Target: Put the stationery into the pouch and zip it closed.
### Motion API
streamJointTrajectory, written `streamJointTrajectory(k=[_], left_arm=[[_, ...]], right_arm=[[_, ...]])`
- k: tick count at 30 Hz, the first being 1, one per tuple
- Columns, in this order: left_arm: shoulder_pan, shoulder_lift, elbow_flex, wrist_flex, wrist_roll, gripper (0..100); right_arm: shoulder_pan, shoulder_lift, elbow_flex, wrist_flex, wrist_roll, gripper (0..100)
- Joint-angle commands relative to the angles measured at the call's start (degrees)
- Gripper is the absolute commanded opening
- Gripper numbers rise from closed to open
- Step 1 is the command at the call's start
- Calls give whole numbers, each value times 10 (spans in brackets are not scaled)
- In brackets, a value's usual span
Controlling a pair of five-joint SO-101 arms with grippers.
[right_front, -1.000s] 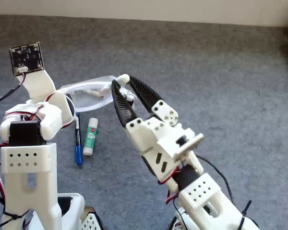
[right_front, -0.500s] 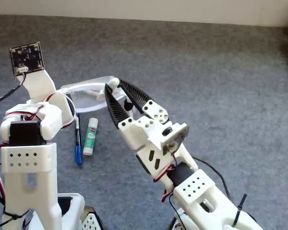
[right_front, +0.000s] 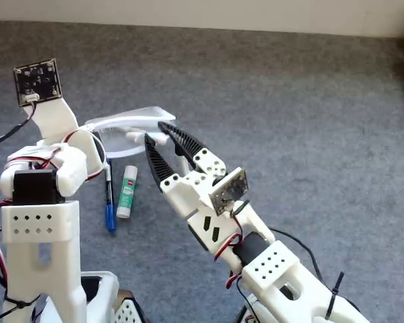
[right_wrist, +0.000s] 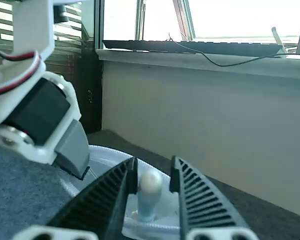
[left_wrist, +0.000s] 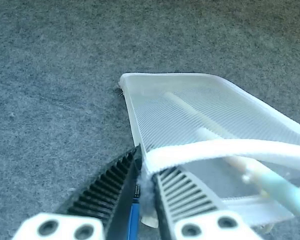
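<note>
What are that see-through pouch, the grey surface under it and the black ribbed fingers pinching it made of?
Pouch: likely soft translucent plastic with fine ribbed mesh; a pen shows through.
Surface: grey, fuzzy, matte, probably carpet or felt.
Fingers of the left tool: matte black, moulded ridges, perhaps printed plastic or rubber; hard to tell.

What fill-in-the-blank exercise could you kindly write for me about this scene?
The left gripper is shut on the rim of the ___.
The glue stick lies beside a ___ pen.
Both lie on the carpet, ___ the pouch.
Missing: pouch, blue, outside.
</note>
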Motion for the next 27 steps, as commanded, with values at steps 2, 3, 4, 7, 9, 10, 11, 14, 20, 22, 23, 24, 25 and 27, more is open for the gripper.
streamJointTrajectory(k=[2, 3, 4, 7, 9, 10, 11, 14, 20, 22, 23, 24, 25, 27], left_arm=[[0, 0, 2, -12, -6, 7], [0, 0, 2, -12, -6, 7], [0, 0, 2, -12, -6, 7], [0, 0, 2, -12, -6, 7], [0, 0, 2, -12, -6, 7], [0, 0, 2, -12, -6, 7], [0, 0, 2, -12, -6, 7], [-1, 0, 2, -12, -6, 7], [-74, -1, -25, -12, -2, 7], [-102, -1, -36, -12, -1, 7], [-113, -1, -41, -12, -1, 7], [-122, -1, -45, -12, 0, 7], [-131, -1, -49, -12, 3, 7], [-150, -1, -57, -12, 24, 7]], right_arm=[[-8, -3, -7, 22, 4, 149], [-8, -3, -7, 22, 4, 149], [-8, -3, -7, 22, 4, 149], [-7, -3, -7, 22, 4, 149], [-6, -3, -7, 23, 4, 149], [-5, -3, -5, 23, 4, 149], [-5, -3, 1, 23, 4, 149], [-5, -3, 12, 23, 4, 149], [-5, -3, 0, 163, -44, 149], [-5, 0, -31, 222, -98, 149], [-5, 1, -46, 260, -114, 149], [-5, 2, -62, 298, -126, 149], [-7, 2, -78, 338, -135, 149], [-8, 2, -110, 401, -149, 149]])
